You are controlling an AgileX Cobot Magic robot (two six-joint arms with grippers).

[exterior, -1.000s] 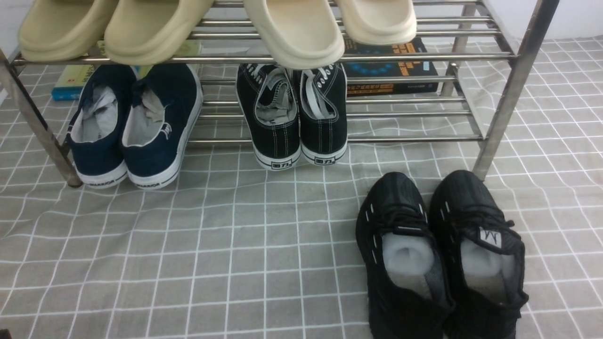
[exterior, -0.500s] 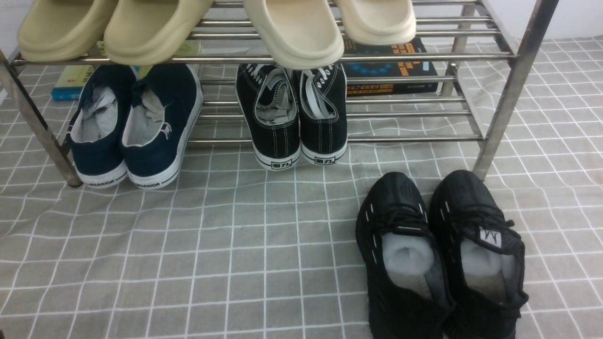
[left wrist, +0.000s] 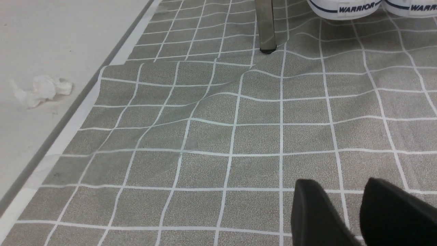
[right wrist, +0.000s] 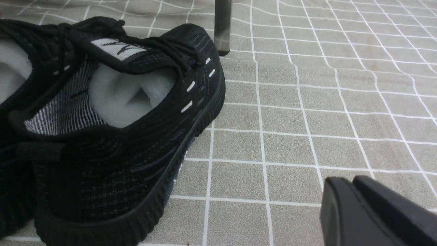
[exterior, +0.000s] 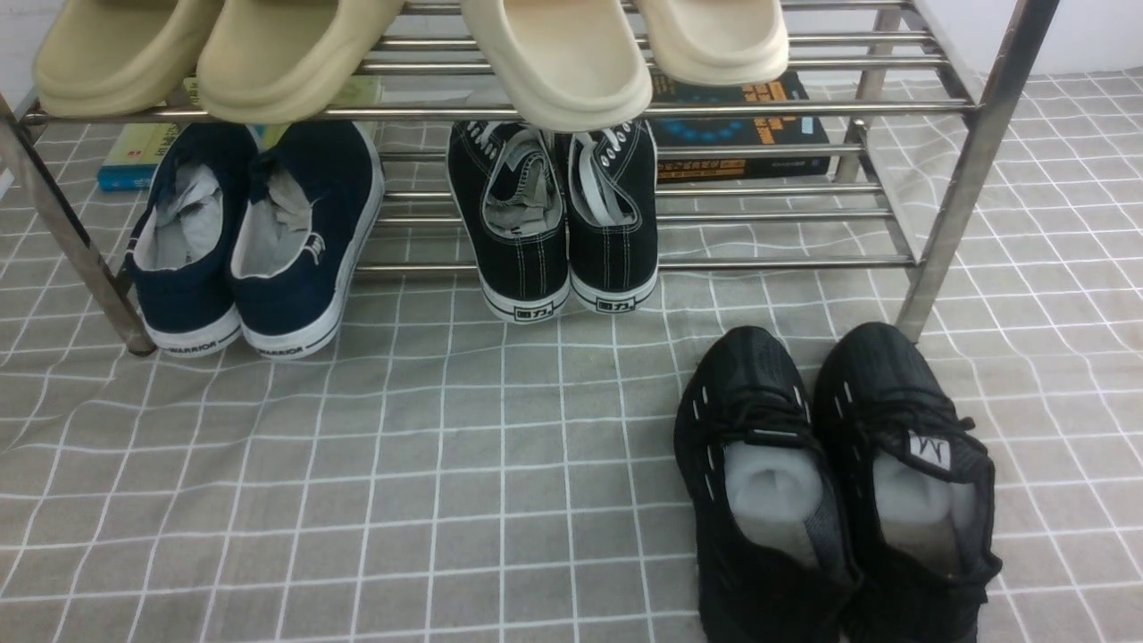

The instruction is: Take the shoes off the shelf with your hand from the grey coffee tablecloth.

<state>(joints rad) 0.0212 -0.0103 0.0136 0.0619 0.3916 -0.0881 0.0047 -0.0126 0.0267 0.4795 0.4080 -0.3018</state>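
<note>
The shoes (exterior: 835,482) sit side by side on the grey coffee tablecloth (exterior: 402,482), at five o'clock from the shelf (exterior: 946,214), toes near its right leg. Right fingers (right wrist: 355,201) look nearly closed, empty; left fingers (left wrist: 307,212) parted, empty.

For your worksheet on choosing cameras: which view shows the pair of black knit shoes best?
The front view: both black knit shoes show from above, side by side on the cloth. The right wrist view shows one shoe close up and part of the other. The left wrist view shows neither.
</note>
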